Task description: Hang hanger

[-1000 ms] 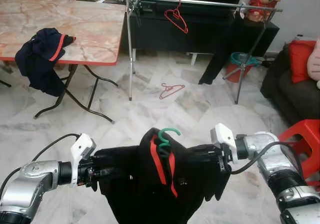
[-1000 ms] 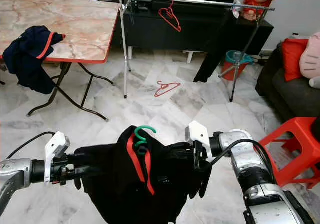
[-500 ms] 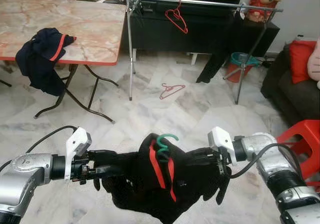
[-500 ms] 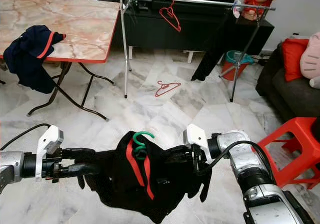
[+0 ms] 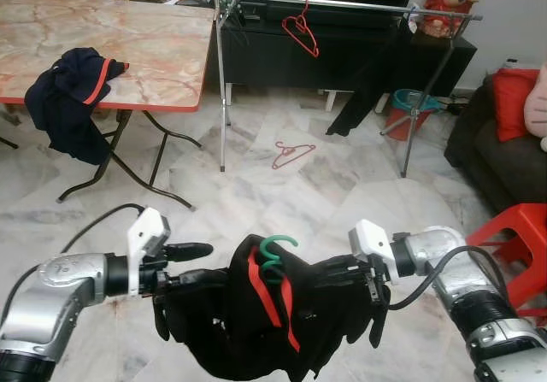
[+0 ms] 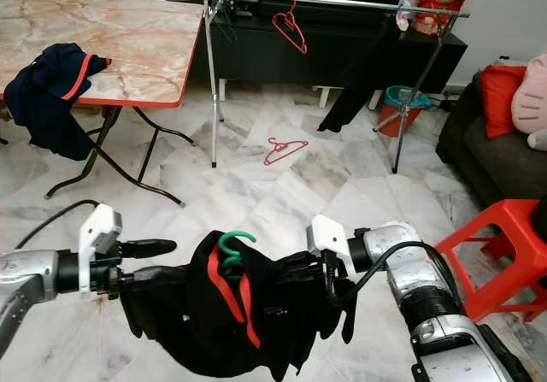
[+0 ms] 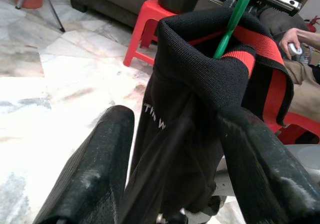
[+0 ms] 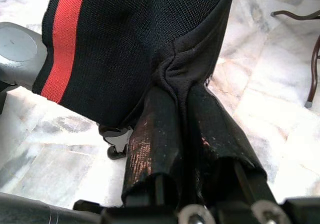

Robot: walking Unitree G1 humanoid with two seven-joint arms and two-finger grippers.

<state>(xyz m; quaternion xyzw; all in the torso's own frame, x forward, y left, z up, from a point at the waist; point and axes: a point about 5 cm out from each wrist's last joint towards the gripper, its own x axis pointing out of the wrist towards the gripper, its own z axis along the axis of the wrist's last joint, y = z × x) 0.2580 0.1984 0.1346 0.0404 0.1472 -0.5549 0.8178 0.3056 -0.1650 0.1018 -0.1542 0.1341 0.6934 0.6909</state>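
Observation:
A black garment with red stripes point(image 5: 256, 322) hangs on a green hanger, whose hook point(image 5: 275, 249) sticks up from the collar, in front of me between both arms. My right gripper point(image 8: 182, 83) is shut on the garment's right shoulder point(image 5: 342, 271). My left gripper point(image 5: 192, 264) is open at the left shoulder. Its upper finger point(image 5: 184, 250) is clear above the cloth and the lower one lies under it. In the left wrist view the cloth point(image 7: 200, 98) hangs between the spread fingers point(image 7: 100, 159). The clothes rail point(image 5: 342, 3) stands across the room.
A red hanger point(image 5: 301, 25) and a black garment point(image 5: 367, 83) hang on the rail. Another red hanger point(image 5: 292, 153) lies on the floor. A marble-topped table point(image 5: 145, 49) with a dark garment point(image 5: 73, 96) stands left. Red stool point(image 5: 521, 237) and sofa point(image 5: 504, 151) are right. A person's hand point(image 7: 295, 37) is beside the stool.
The left gripper's upper finger has come up clear of the cloth. The garment still hangs between the grippers much as before. The right gripper keeps its hold.

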